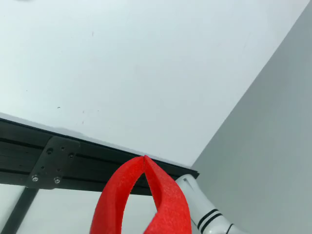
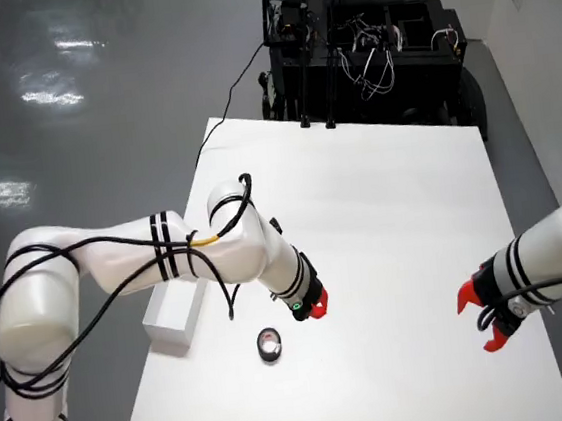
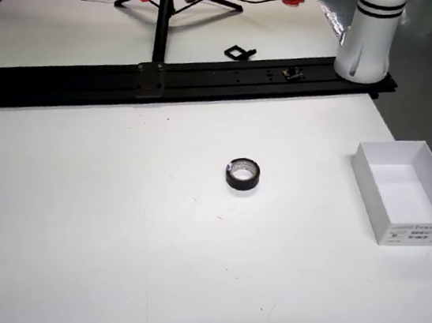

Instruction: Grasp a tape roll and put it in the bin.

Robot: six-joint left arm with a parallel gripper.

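Two white arms reach over the white table [image 2: 391, 209] in the overhead view, and the working one is the arm on the left of that view. Its red gripper [image 2: 316, 307] has its fingers pressed together, tip against tip, with nothing between them; the view from the wrist shows the same pinched-shut point [image 1: 145, 157] aimed at bare tabletop and a black rail [image 1: 97, 163] across the table.

The tape roll [image 2: 270, 344], black with a pale inner ring, lies flat on the table near the gripper, lower and to the left of it in the overhead view, and clearly apart from it. From the opposite side it sits alone on the tabletop [image 3: 243, 175]. The white bin [image 2: 173, 327] stands near the table's edge, to the left of the roll overhead and to the right of it [image 3: 404, 231] in the opposite view.

The second arm's gripper [image 2: 481, 318] hangs well off to the right of the overhead view, its red fingers spread.
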